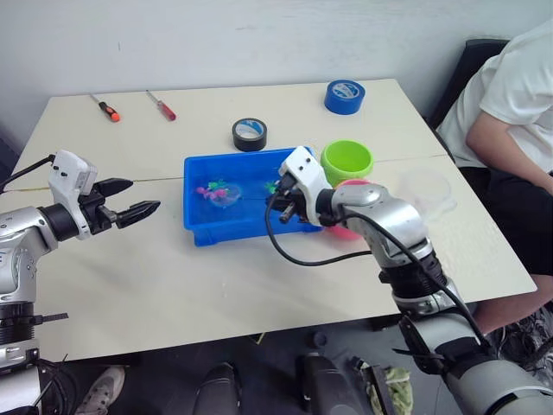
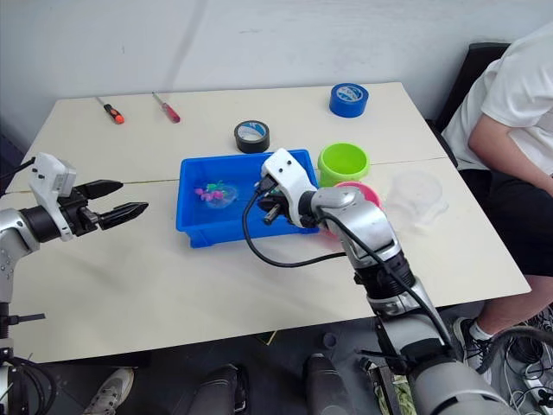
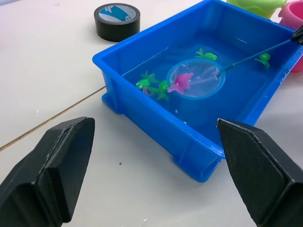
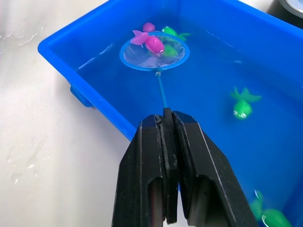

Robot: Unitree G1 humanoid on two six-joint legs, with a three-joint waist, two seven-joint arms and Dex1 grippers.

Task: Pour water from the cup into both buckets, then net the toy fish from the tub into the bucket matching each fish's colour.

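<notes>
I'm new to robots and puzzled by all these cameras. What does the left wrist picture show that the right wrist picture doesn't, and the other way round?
Left wrist alone: the green bucket, the pink bucket, and the left gripper, open. Right wrist alone: a close view of the right gripper, shut on the net's thin handle. Both show the black tape roll, the blue tub, the round net in its water, a pink fish in it, and green fish nearby.

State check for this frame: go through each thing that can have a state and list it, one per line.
Tub: holds water and fish.
Net: in the tub, pink fish over its hoop.
Green fish: loose in the water.
Right gripper: shut on the net's handle.
Left gripper: open, holding nothing, left of the tub.
Green bucket: upright.
Pink bucket: upright, partly hidden by the right arm.
Cup: upright on the table.
</notes>
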